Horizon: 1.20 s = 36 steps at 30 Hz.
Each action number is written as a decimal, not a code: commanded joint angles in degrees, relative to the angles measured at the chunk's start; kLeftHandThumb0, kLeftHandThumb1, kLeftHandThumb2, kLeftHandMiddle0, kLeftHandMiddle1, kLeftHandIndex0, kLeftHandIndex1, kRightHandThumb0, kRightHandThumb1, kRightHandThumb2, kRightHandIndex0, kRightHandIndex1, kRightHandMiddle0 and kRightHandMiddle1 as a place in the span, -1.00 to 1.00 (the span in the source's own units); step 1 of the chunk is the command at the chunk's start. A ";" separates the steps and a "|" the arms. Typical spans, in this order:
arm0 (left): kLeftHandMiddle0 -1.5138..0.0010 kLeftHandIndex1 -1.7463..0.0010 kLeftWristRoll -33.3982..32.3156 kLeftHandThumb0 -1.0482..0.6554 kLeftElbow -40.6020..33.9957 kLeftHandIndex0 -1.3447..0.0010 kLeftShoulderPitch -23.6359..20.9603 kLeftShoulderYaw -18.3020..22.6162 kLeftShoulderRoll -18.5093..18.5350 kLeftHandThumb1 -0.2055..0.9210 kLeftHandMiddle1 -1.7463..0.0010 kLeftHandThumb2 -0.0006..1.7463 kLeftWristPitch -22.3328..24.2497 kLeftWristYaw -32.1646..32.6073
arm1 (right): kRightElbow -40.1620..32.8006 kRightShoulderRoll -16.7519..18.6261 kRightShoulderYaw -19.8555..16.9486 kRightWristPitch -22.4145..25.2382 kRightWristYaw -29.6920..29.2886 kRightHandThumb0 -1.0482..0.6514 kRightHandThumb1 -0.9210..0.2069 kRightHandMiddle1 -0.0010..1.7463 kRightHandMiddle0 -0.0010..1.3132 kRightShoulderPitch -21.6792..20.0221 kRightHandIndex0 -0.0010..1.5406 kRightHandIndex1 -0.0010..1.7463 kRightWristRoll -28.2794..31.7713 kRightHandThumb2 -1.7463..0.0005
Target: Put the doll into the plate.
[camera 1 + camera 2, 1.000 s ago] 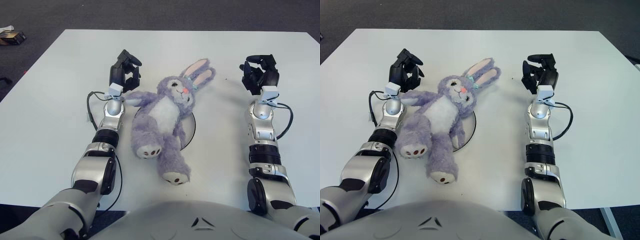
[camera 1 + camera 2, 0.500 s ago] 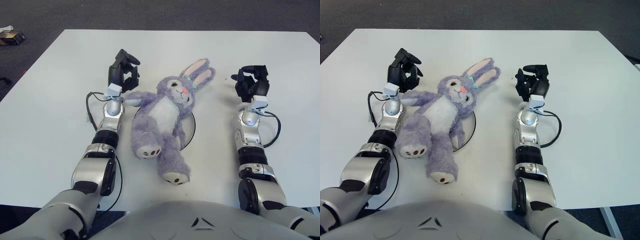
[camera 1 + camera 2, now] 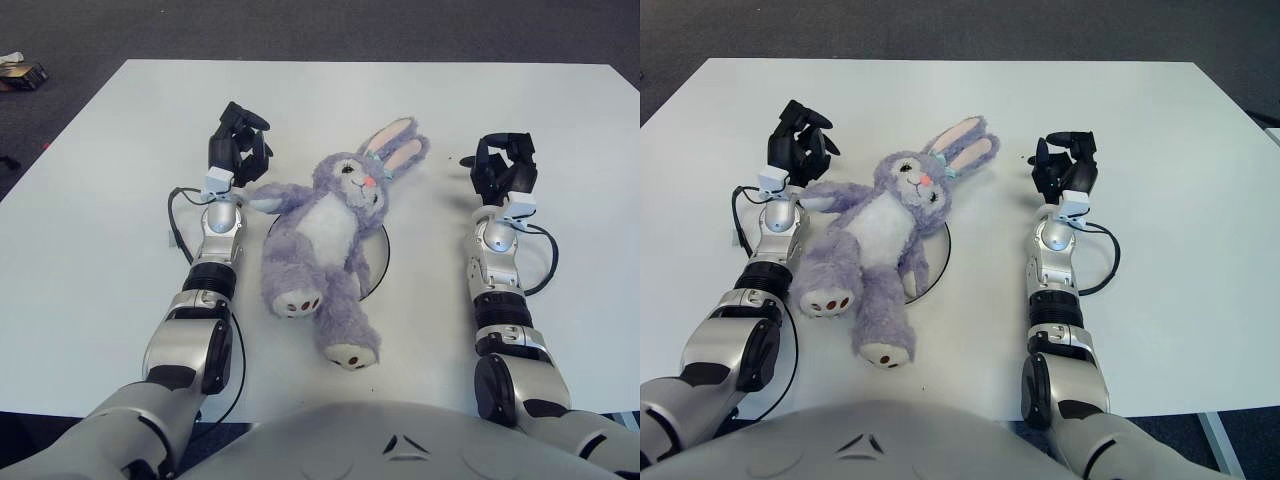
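Doll [image 3: 330, 240] lies mid-frame on its back over the plate [image 3: 382, 262], legs hanging off toward the bottom. Soft, light, floppy; grab the torso. Left hand [image 3: 237, 148] and right hand [image 3: 502, 166] loosely curled, holding nothing.

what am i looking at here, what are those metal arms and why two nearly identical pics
This is a humanoid robot looking down at its own arms. The two pictures come from the two eyes of its head camera, set slightly apart. On the white table lies a fluffy purple plush rabbit, face up, its body covering most of a white round plate. The black three-fingered left hand shows beside the rabbit's outstretched arm; the right hand shows right of its ears. Neither hand holds anything.
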 commanded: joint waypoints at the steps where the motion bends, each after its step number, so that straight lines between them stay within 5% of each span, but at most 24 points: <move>1: 0.00 -1.00 -0.69 -0.08 0.65 0.30 2.77 0.25 -0.64 1.00 -1.00 -0.22 1.16 -0.99 | -0.13 1.22 0.34 1.95 0.18 -0.18 -1.00 0.80 -0.44 2.04 -0.01 0.71 0.48 0.59; 13: -0.05 -1.00 -2.97 -0.10 0.40 0.28 2.80 1.06 -1.50 1.00 -1.00 -0.24 2.26 -3.35 | -3.47 1.82 0.62 7.41 1.46 -0.18 -1.00 0.79 -0.42 3.02 -0.01 0.70 1.73 0.60; 31: -0.05 -1.00 -2.51 -0.10 0.25 0.29 4.08 0.93 -0.75 1.00 -1.00 -0.33 3.11 -5.21 | -11.55 -0.95 3.39 25.59 4.07 -0.19 -1.00 0.72 -0.32 6.06 0.01 0.78 -1.38 0.66; 33: -0.05 -1.00 -2.58 -0.10 0.29 0.29 4.29 0.84 -0.88 1.00 -1.00 -0.34 3.90 -5.53 | -11.74 -1.12 3.29 26.30 4.13 -0.19 -1.00 0.72 -0.32 6.08 0.01 0.78 -1.39 0.67; 36: -0.06 -1.00 -0.27 -0.11 -0.92 0.28 4.54 -0.87 0.60 1.00 -1.00 -0.36 12.19 -5.24 | -11.72 -1.32 3.20 26.84 4.29 -0.19 -1.00 0.72 -0.31 6.16 0.01 0.79 -1.31 0.67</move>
